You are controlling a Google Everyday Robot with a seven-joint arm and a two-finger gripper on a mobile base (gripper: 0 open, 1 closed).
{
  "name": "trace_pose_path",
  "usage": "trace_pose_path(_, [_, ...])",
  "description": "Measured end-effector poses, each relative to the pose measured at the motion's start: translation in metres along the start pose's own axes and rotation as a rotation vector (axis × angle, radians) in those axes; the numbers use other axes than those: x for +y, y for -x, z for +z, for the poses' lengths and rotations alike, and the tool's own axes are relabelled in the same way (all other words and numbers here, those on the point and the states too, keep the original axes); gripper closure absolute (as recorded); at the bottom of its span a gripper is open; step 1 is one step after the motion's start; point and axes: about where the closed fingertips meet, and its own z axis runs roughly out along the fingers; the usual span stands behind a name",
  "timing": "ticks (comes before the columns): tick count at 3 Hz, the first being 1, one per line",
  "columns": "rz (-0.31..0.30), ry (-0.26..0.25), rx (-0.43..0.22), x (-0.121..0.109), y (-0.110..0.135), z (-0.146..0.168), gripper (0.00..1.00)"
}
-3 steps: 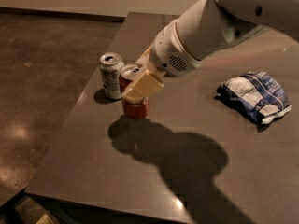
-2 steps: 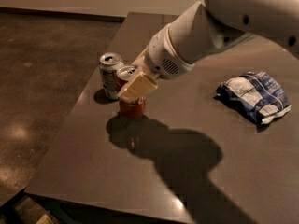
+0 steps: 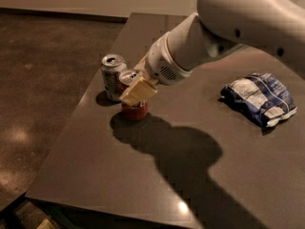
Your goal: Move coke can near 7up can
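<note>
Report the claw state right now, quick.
Claw: opening at the coke can, right beside the 7up can.

Smooth, semi-gloss surface (image 3: 95, 175). Glossy metal coke can (image 3: 135, 110) and 7up can (image 3: 111, 76). Matt tan plastic pincer (image 3: 137, 90) at the coke can. Crinkled, glossy bag (image 3: 259, 99).

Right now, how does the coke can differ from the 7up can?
The coke can is red; the 7up can is silver with green. The pincer is in front of the coke can and hides much of it, while the 7up can stands free and untouched. Both stand upright, side by side, near the table's edge.
</note>
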Motion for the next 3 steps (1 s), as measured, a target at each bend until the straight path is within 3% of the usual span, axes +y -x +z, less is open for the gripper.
trace_pose_path(3, [-0.014,0.002,0.029,-0.0054,-0.0102,0.0081,0.12])
